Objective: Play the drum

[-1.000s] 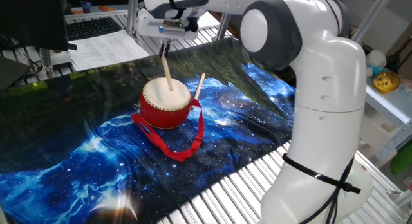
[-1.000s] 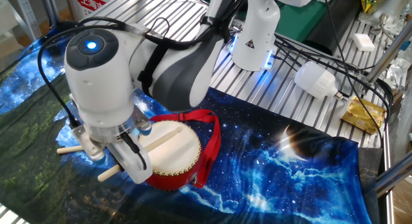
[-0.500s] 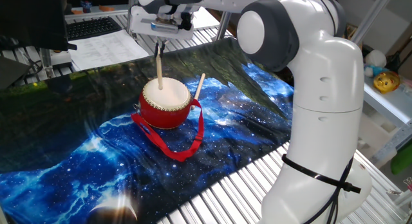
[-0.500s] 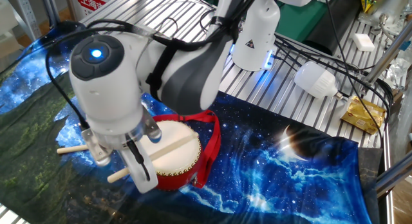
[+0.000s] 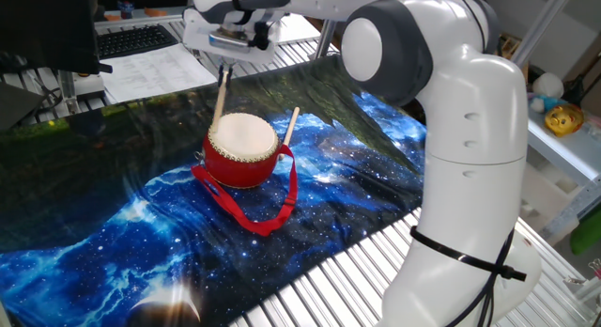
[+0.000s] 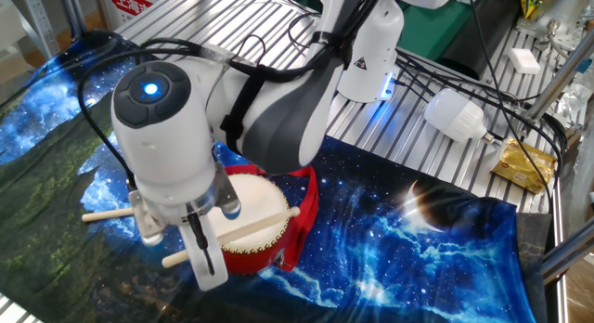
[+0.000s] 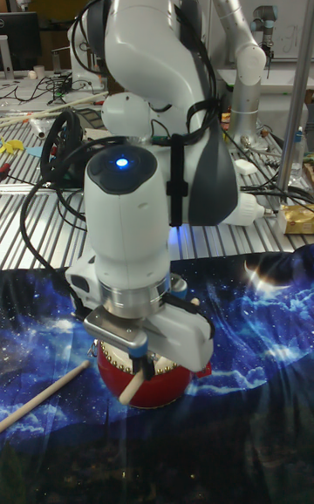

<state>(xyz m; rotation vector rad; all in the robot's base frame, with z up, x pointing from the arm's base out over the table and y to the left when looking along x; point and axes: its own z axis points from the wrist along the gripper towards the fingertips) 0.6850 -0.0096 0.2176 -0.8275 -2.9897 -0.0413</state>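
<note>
Sitting on a blue galaxy-print cloth (image 5: 113,242) spread over the surface is the drum (image 5: 242,150), red body, cream skin facing up, its red ribbon strap (image 5: 258,212) trailing off across the cloth toward the front edge; the tool (image 5: 225,47) hangs above the drum's far-left side and is clamped on a thin wooden stick (image 5: 219,100); that stick slants down from the fingers and its lower end comes to the drum's rim on the left, though I can't tell if it actually touches the skin or just the edge; from the other fixed view the stick (image 6: 232,232) lies low across the drum (image 6: 252,221) head; a second stick (image 5: 288,126) lies on the cloth, apart from the drum.
</note>
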